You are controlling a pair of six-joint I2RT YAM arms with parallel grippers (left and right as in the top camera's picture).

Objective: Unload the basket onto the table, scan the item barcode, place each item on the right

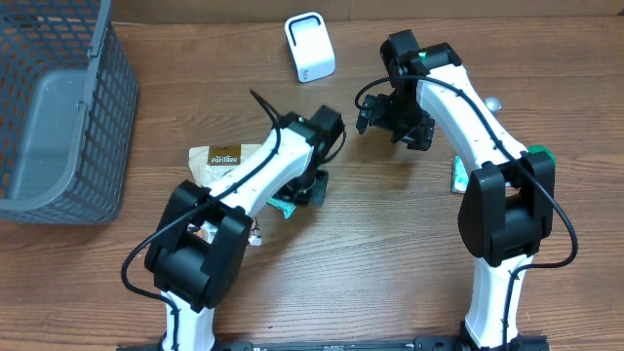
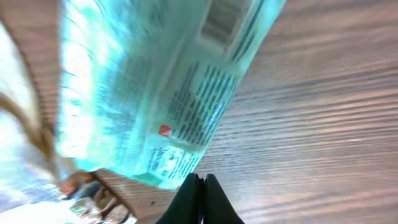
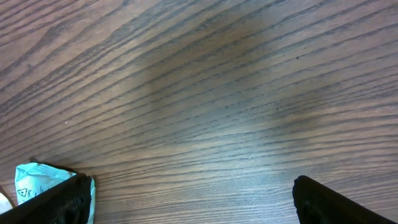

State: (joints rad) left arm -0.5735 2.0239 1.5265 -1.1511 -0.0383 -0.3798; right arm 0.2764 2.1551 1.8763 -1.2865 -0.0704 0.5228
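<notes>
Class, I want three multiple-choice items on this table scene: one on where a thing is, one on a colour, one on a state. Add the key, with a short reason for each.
1. Where does the white scanner stand?
A) inside the grey basket
B) on the table, toward the top of the overhead view
C) on top of the tan packet

2. What colour is the packet at the left end effector?
A) teal
B) red
C) black

3. How is the right end effector?
A) shut on the packet
B) shut on the scanner
C) open, holding nothing

Key: 1 B, the overhead view shows it alone on the wood. 2 A, teal wrapper fills the left wrist view. 3 C, its fingers stand wide apart over bare wood.
</notes>
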